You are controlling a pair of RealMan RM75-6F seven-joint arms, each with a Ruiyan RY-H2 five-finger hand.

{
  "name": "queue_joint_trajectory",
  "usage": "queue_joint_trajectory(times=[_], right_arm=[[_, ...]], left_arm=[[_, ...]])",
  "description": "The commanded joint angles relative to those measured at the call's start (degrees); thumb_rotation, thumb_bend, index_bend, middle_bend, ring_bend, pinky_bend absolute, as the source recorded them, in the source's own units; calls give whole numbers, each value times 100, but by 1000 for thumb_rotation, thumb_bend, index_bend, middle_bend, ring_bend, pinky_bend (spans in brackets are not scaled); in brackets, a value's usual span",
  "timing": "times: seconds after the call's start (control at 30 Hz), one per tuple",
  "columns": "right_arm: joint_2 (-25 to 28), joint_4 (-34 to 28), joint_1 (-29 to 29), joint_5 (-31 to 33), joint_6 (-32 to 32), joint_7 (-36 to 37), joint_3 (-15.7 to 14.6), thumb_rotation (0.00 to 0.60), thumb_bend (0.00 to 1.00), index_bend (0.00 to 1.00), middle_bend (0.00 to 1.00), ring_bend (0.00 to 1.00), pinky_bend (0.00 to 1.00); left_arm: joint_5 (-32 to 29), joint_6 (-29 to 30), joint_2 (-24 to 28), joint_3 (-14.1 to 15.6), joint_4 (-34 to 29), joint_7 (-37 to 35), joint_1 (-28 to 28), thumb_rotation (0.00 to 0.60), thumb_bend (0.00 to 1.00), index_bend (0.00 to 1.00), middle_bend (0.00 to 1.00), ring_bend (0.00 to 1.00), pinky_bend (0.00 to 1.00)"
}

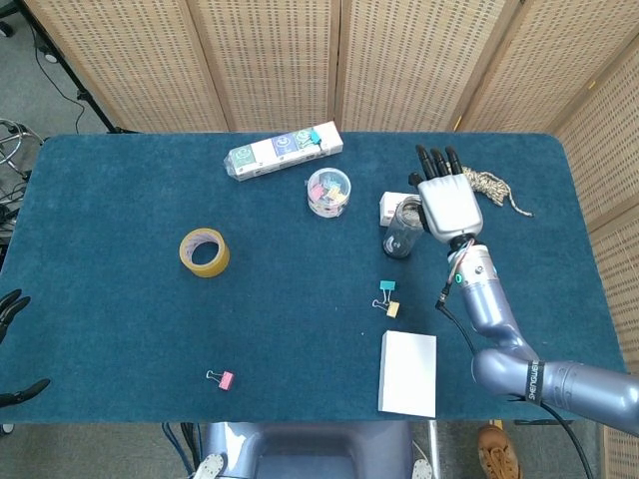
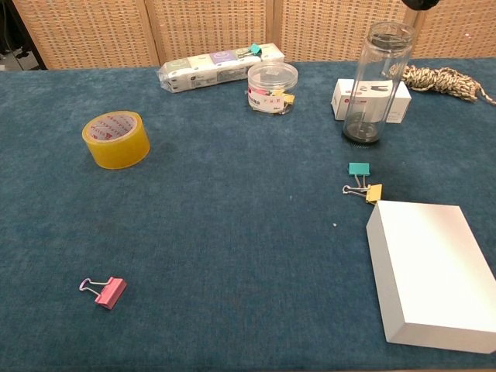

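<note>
The right hand (image 1: 449, 200) hovers flat, fingers straight and apart, holding nothing. The upright bottle (image 2: 375, 81) stands just to its left, beside its thumb, its rim lower than the hand. The left hand (image 1: 12, 309) idles far off; it is open and empty.

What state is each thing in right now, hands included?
Right robot hand: fingers extended flat, above the bottle, holding nothing.
Left robot hand: at table's left edge, open and empty.
Clear bottle: upright, no cap.
Clip jar: upright, lidded.
Tape roll: lying flat.
White box: flat, closed.
Pink clip: lying alone.
</note>
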Motion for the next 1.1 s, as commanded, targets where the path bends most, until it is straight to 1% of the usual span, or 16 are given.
queue_joint_trajectory(times=[0.03, 0.1, 0.17, 0.23, 0.27, 0.33, 0.53, 0.73, 0.83, 0.9, 1.07, 1.1], right_arm=[[256, -177, -197, -271, 72, 278, -24, 600, 523, 302, 0, 0, 0], [418, -241, -344, -488, 108, 493, -67, 600, 514, 275, 0, 0, 0], [577, -283, -538, -732, 179, 780, -119, 600, 437, 238, 0, 0, 0], [749, -292, -825, -1116, 311, 1245, -203, 600, 331, 214, 0, 0, 0], [804, -271, -933, -1260, 352, 1428, -240, 600, 295, 208, 0, 0, 0], [907, -230, -1174, -1538, 463, 1779, -341, 600, 268, 198, 0, 0, 0], [1251, 29, -1921, -2218, 733, 2840, -675, 600, 261, 189, 0, 0, 0], [1383, 380, -2526, -2789, 1015, 3724, -945, 600, 238, 176, 0, 0, 0], [1345, 615, -2835, -3109, 1313, 3985, -1098, 600, 231, 141, 0, 0, 0], [1264, 763, -3137, -3317, 1638, 4173, -1213, 600, 230, 121, 0, 0, 0], [1023, 958, -3676, -3703, 2279, 4394, -1409, 600, 231, 115, 0, 0, 0], [959, 946, -3836, -3811, 2438, 4423, -1495, 600, 231, 116, 0, 0, 0]], left_arm=[[-8, -10, 0, -1, 4, 5, -3, 600, 27, 0, 0, 0, 0], [-11, -28, 1, 1, 1, 22, -9, 600, 27, 0, 0, 0, 0], [-10, -50, -1, 6, -9, 49, -15, 600, 27, 0, 0, 0, 0], [-6, -67, -9, 10, -28, 88, -20, 600, 27, 0, 0, 0, 0], [-8, -72, -13, 10, -35, 108, -20, 600, 27, 0, 0, 0, 0], [-14, -87, -27, 12, -52, 161, -20, 600, 27, 0, 0, 0, 0], [-28, -145, -88, 13, -138, 434, -26, 600, 26, 0, 0, 0, 0], [-102, -168, -144, -14, -202, 670, -16, 600, 27, 0, 0, 0, 0], [-121, -165, -173, -25, -221, 751, -9, 600, 27, 0, 0, 0, 0], [-152, -180, -193, -35, -235, 817, -9, 600, 27, 0, 0, 0, 0], [-214, -178, -228, -68, -272, 915, -2, 600, 27, 0, 0, 0, 0], [-228, -164, -239, -80, -278, 936, 5, 600, 27, 0, 0, 0, 0]])
